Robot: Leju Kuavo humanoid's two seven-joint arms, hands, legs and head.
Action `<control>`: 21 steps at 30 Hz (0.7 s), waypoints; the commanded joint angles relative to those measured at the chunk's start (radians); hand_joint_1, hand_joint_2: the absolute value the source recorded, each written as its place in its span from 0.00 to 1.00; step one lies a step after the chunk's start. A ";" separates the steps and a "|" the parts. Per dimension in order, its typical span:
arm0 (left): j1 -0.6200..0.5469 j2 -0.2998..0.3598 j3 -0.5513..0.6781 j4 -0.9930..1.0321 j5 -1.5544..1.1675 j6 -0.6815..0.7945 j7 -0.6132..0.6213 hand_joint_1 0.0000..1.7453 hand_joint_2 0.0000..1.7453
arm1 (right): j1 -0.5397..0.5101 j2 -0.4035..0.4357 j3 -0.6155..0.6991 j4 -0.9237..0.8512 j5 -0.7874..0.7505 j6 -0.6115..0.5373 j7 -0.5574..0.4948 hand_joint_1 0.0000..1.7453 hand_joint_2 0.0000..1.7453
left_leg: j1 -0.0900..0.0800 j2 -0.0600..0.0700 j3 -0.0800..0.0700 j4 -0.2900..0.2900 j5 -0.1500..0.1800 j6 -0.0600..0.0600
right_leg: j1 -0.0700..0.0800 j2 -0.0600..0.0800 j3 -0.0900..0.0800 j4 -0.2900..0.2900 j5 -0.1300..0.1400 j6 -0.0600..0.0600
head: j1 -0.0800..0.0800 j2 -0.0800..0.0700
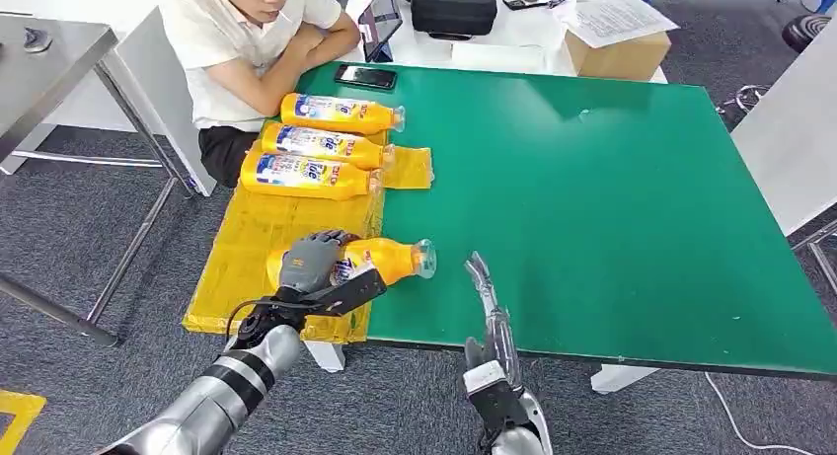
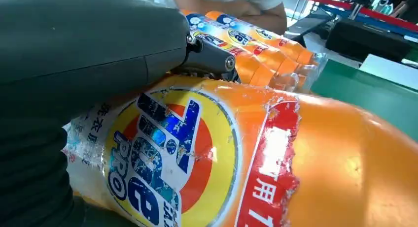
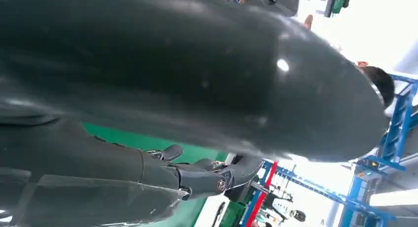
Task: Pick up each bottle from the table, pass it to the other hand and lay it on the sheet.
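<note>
Sheet: bottle under left robot hand.

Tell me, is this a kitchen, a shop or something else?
Probably a robot test lab or workshop, not a kitchen: a green table with orange bottles laid out on a yellow sheet, a person watching, and blue metal racks behind.
</note>
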 commanded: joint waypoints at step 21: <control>-0.265 -0.003 -0.011 0.302 0.012 -0.574 0.057 0.00 1.00 | -0.055 0.013 -0.002 0.049 -0.087 0.106 0.000 0.00 0.00 | 0.001 0.002 0.006 -0.001 0.002 -0.004 | 0.001 0.002 0.004 0.002 0.002 -0.004 | 0.000 0.000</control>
